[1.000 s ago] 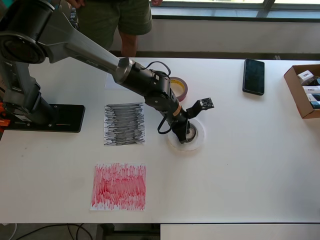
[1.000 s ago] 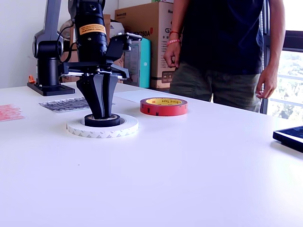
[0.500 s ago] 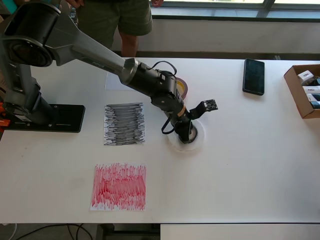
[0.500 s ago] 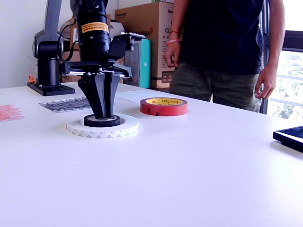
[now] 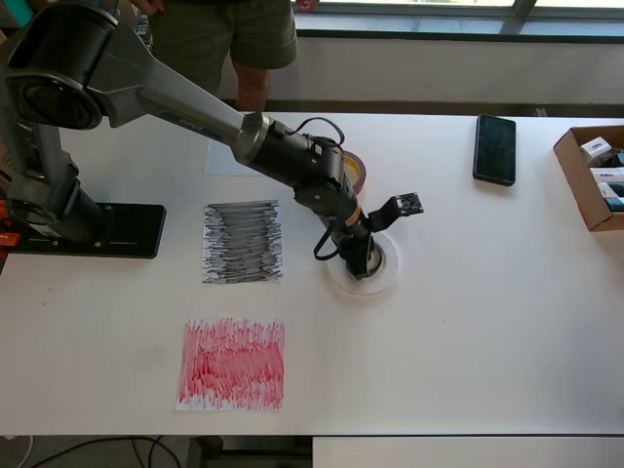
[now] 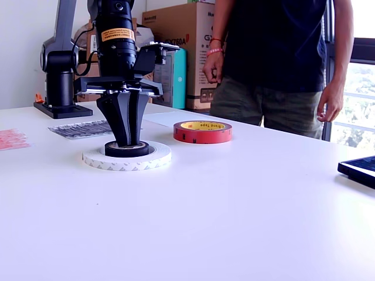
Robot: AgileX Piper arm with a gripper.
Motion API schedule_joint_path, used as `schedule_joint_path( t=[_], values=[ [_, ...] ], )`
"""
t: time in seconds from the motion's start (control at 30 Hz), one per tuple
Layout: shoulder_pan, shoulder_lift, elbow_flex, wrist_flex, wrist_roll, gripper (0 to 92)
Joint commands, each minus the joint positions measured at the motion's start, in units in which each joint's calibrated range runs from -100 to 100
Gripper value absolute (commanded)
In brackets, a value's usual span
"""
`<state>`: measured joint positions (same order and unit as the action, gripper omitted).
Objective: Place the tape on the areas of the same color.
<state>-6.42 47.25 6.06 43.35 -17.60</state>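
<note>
Here the gripper [image 6: 125, 143] points down at a tilt, seemingly gripping the black roll [image 6: 126, 150].

A robotics lab or office workspace is suggested. A large white table [image 5: 487, 322] is set beside a window, and an industrial-style arm is bolted to a black base plate [image 5: 102, 231] at the table's edge. Test props are laid out on the surface: scribbled paper sheets [image 5: 242, 241] and tape rolls [image 6: 202, 132]. A phone [image 5: 494, 148] and an open cardboard box [image 5: 575, 180] of small items are seen at the far side. Stacked cardboard cartons [image 6: 179, 26] are visible behind, and a person [image 6: 275, 58] is seen standing close by.
</note>
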Motion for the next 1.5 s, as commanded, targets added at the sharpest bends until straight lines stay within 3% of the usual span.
schedule_joint_path(
  t=[0.0, 0.17, 1.13, 1.47],
  values=[
    [-0.5, -0.6, -0.6, 2.3, -0.2, 16.4],
    [0.0, -5.2, 0.1, 5.3, 0.3, 16.4],
    [0.7, -5.3, 4.6, 4.6, 0.1, 16.6],
    [0.5, -5.8, 2.1, 5.1, -4.5, 16.6]
  ],
)
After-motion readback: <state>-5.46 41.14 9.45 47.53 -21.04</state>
